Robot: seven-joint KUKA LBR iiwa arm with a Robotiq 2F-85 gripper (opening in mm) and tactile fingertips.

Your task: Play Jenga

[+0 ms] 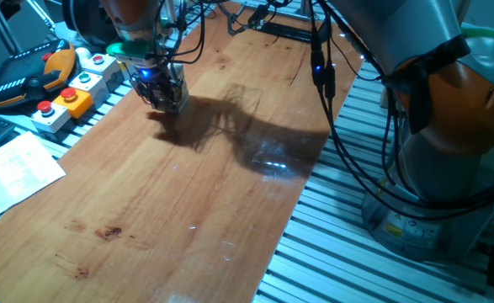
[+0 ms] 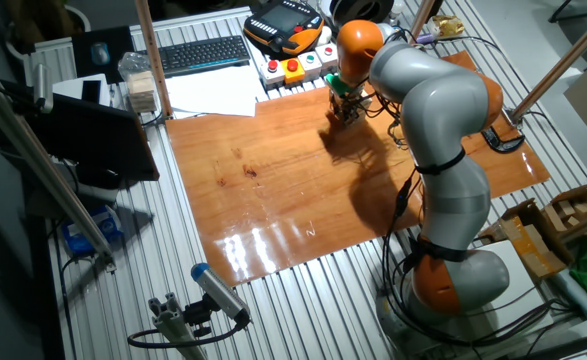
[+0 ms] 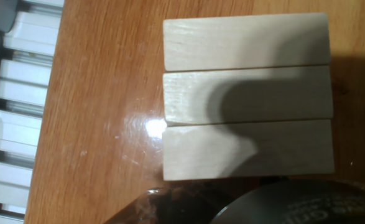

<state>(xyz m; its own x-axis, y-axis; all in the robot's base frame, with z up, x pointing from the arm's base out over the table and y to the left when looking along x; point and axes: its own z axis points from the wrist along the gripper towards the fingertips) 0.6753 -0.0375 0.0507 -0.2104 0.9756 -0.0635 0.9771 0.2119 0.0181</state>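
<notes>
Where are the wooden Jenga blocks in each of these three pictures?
One fixed view: hidden under the gripper, upper left, by the button boxes.
The other fixed view: under the gripper, top centre, at the wooden board's far edge; barely visible.
Hand view: three Jenga blocks side by side, filling the centre right.
Shared landmark: the wooden board, and the gripper in both fixed views.
</notes>
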